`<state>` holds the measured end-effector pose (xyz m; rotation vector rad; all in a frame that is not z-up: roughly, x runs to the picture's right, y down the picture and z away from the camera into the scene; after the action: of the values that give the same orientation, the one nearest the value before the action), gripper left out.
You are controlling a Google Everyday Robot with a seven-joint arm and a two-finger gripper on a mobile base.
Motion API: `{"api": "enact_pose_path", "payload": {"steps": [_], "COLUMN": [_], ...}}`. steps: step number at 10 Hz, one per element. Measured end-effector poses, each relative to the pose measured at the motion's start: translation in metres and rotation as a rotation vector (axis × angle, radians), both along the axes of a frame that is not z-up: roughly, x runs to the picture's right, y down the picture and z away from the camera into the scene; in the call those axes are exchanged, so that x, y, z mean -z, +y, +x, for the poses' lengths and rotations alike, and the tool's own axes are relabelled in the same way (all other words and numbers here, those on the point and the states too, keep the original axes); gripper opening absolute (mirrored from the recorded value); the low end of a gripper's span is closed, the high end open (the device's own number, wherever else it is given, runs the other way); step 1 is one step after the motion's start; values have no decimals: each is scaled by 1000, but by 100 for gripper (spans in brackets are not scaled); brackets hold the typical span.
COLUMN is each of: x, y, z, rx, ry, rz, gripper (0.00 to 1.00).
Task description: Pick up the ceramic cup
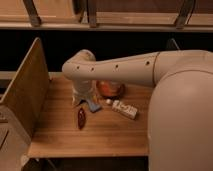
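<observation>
The ceramic cup [110,89] is a squat, glossy orange-brown vessel on the wooden table [65,137], partly hidden behind my arm. My gripper [84,101] hangs from the white arm just left of the cup, low over the table. A slim dark red object [81,118] lies in front of the gripper. A white oblong box [124,108] lies to the right of it, in front of the cup.
A blue piece [93,105] lies by the gripper. A tilted wooden side panel [24,92] stands at the table's left edge. Dark shelving with a rail [100,25] runs along the back. My white arm [180,110] fills the right side.
</observation>
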<state>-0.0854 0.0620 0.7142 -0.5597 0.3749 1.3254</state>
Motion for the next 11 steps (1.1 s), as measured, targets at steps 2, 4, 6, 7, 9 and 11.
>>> {"api": "enact_pose_path", "payload": {"steps": [2,4,6,7,9,11], "x": [-3,-1,-2,-8,-32,-60], "y": [-37,-51,-55,-63,-94,-119], "z": [58,80,82,79,96,114], "rx": [34,48,56,55,53,69], "ry": [-39,-57,-60,-67,-85,-130], "rz": [98,139,155,181,257,311], "gripper": [65,65,65,65,65,65]}}
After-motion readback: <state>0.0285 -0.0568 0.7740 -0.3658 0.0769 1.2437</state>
